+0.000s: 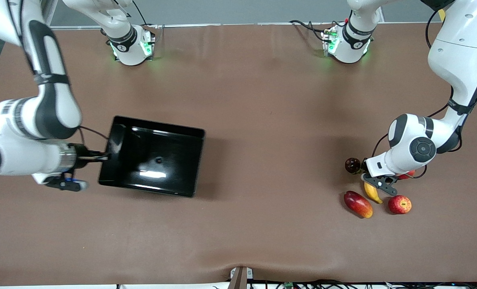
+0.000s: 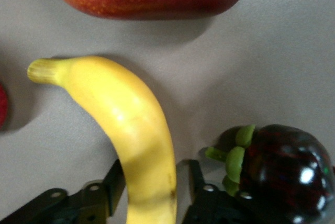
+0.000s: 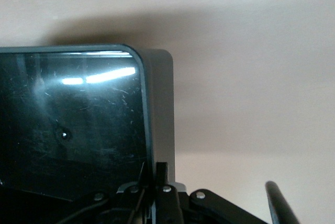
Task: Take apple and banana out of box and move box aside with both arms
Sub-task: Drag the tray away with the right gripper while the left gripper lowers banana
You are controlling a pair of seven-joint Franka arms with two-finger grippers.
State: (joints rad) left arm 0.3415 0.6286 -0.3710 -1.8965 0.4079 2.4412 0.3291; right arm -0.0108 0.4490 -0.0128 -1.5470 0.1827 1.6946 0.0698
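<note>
Empty box at the right arm's end, fruit at the left arm's end

The box (image 1: 152,156) is held above the bench (image 1: 262,100), its end wall pinched by the closed right claw (image 1: 102,155). The banana (image 1: 372,192) lies between the parted fingers of the left claw (image 1: 376,184), its long axis running out of the claw; the apple (image 1: 399,204) rests just beside.

I see the box (image 1: 154,156) in the air at the right arm's end — the fruit lies well apart at the left arm's end. There the banana (image 1: 372,192) sits between the mango (image 1: 358,204) and the apple (image 1: 399,204), with the mangosteen (image 1: 352,165) farther from the front camera.
</note>
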